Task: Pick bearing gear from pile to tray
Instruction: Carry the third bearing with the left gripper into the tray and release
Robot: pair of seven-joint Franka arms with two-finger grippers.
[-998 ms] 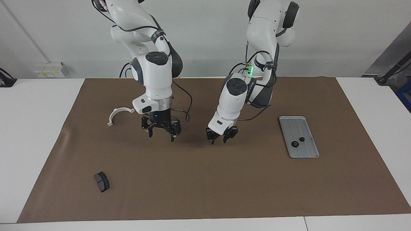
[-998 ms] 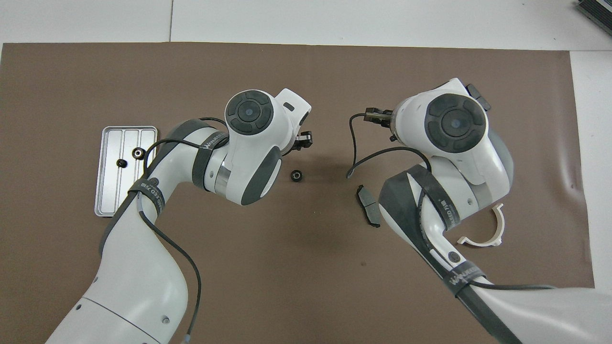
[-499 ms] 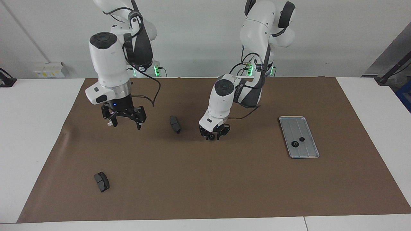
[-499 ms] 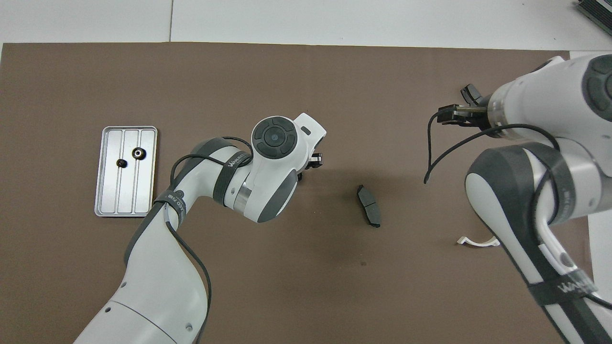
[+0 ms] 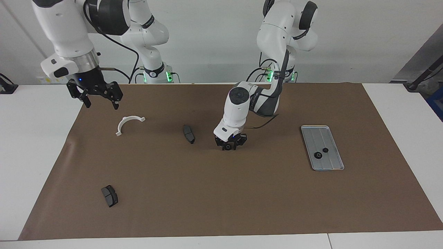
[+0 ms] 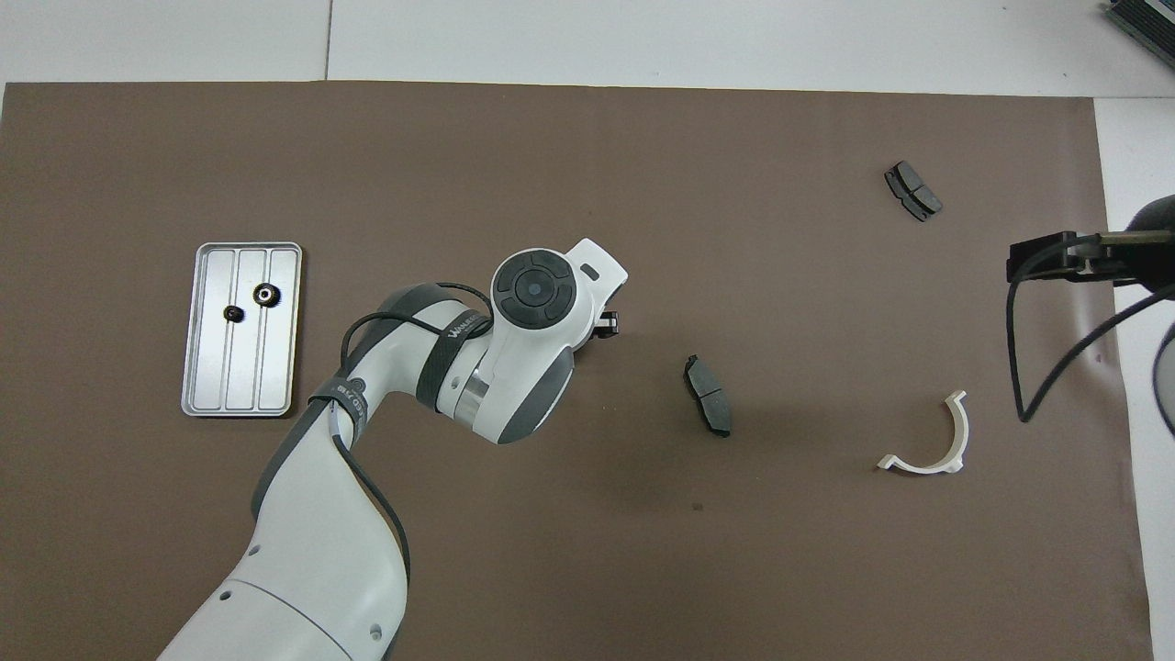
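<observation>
Starting at the bottom of the facing view, a brake pad (image 5: pixel 109 196) is lying alone in the lower left of the frame, well apart from the work and needing no attention. Moving up to the centre of the frame, the left end effector (image 5: pixel 228 146) is standing low on the brown mat (image 5: pixel 221 200) that is covering the surface, and its fingers are parted around a small black bearing gear (image 5: pixel 228 148), which appears to be sitting on the mat between them. The step in hand looks like the pick-up, so the arm should be closing its fingers on the gear first, then lifting straight up, keeping the grip steady so the little gear is not slipping out or tilting, and only then carrying it sideways. A second brake pad (image 5: pixel 188 134) is lying just beside the grasp, so a clean vertical rise is avoiding it. The tray (image 5: pixel 319 136) is waiting at the centre right of the frame with two gears (image 5: pixel 317 155) already lying in it; the release should be coming low over a bare groove, clear of those two. Higher up, the white bracket (image 5: pixel 129 124) is resting on the mat, and in the upper left the right end effector (image 5: pixel 100 103) is hanging released, waiting.
</observation>
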